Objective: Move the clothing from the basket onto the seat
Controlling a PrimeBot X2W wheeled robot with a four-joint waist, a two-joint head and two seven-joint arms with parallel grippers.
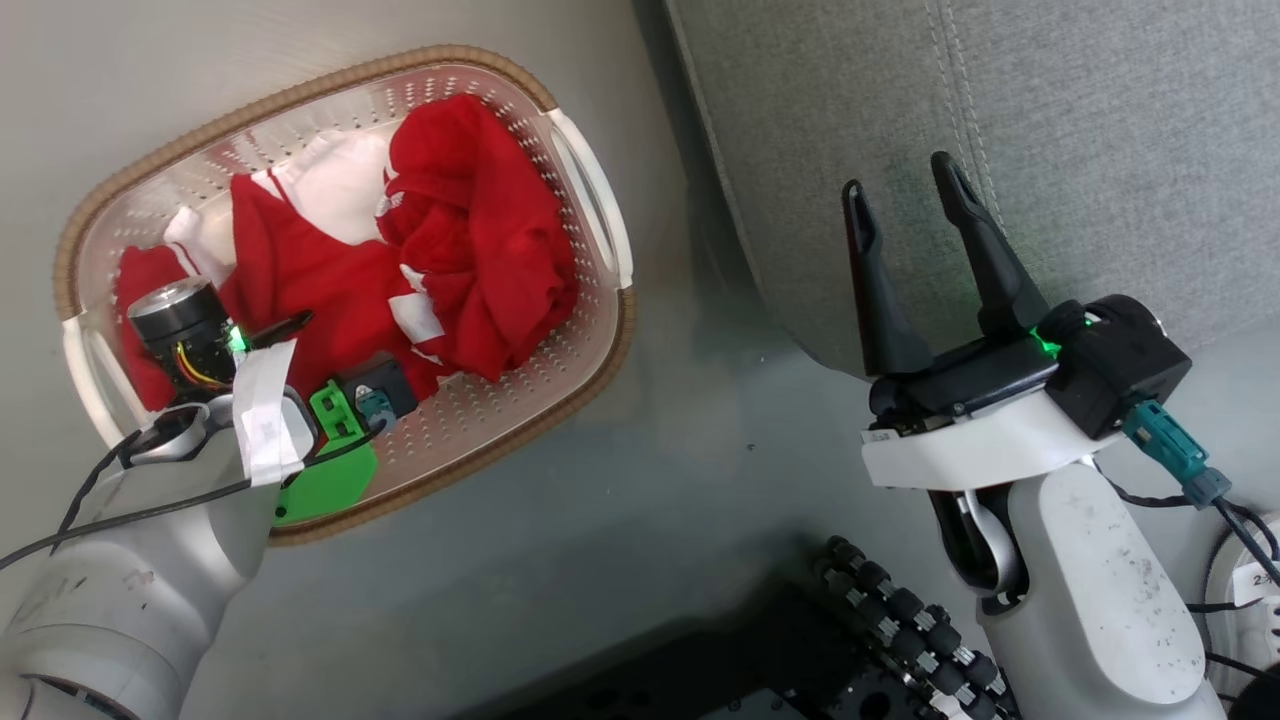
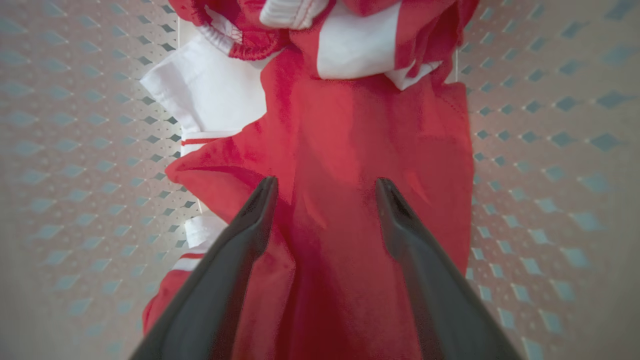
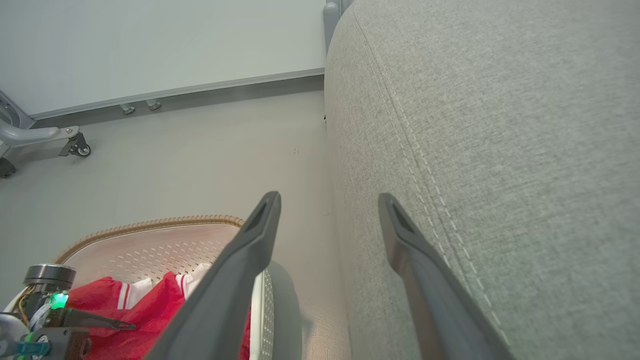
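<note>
Hovering spread over the soft, light clothing (image 1: 470, 250) in basket (image 1: 330, 75), left gripper (image 2: 325, 190) should pinch a fold; right gripper (image 1: 898, 175) spread too

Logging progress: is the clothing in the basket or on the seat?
In the basket: the red clothing lies bunched inside its rim, none on the seat.

clothing (image 1: 400, 270) in basket (image 1: 300, 95), seat (image 1: 1100, 120) right (floor (image 1: 700, 340) between)

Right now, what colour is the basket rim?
The basket rim is brown with a woven look; head view shows it best.
</note>
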